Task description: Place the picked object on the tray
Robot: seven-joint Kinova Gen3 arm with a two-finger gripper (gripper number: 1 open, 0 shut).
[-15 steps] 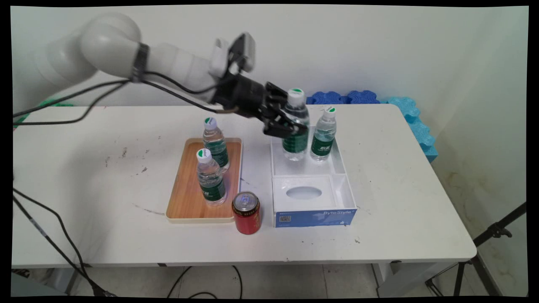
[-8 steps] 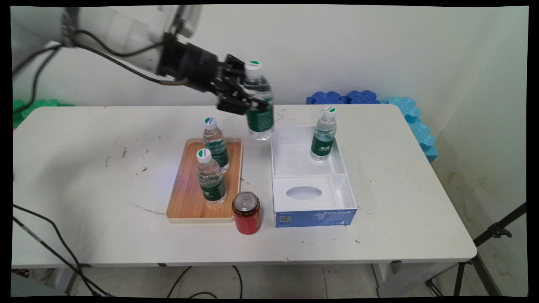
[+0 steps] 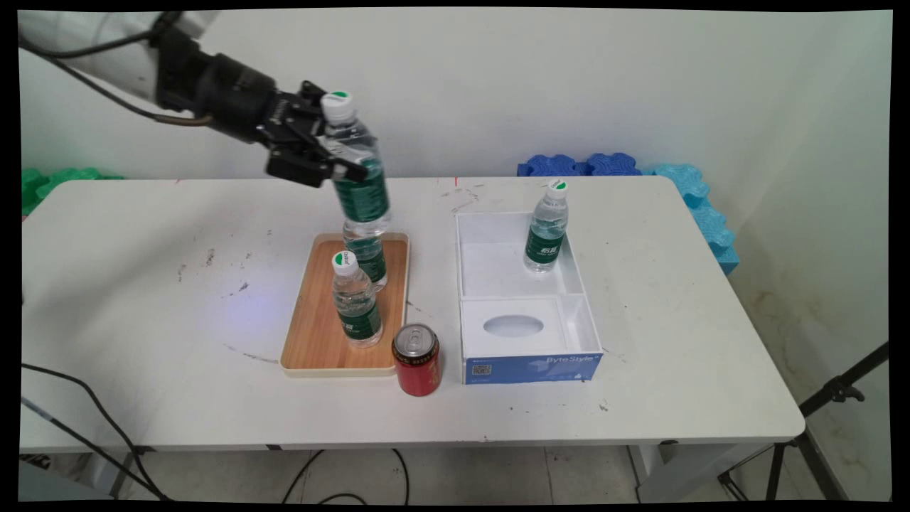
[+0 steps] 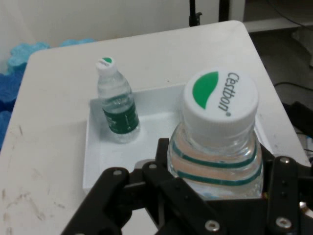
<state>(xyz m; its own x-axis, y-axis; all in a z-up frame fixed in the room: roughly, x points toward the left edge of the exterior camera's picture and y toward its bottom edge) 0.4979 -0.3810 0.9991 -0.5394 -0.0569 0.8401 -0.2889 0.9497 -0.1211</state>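
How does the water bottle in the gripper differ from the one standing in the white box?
The gripped bottle hangs tilted in the air above the wooden tray, clamped by the gripper. The boxed bottle stands upright and untouched in the white box. Both are clear, with green labels and white-green caps.

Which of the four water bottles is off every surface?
The bottle in the gripper, held bottle, hangs tilted above the wooden tray; the others stand.

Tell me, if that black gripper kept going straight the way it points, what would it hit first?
The gripper points right, slightly downward, shut on a water bottle. Probably the white box with its standing bottle comes first, though depth is uncertain.
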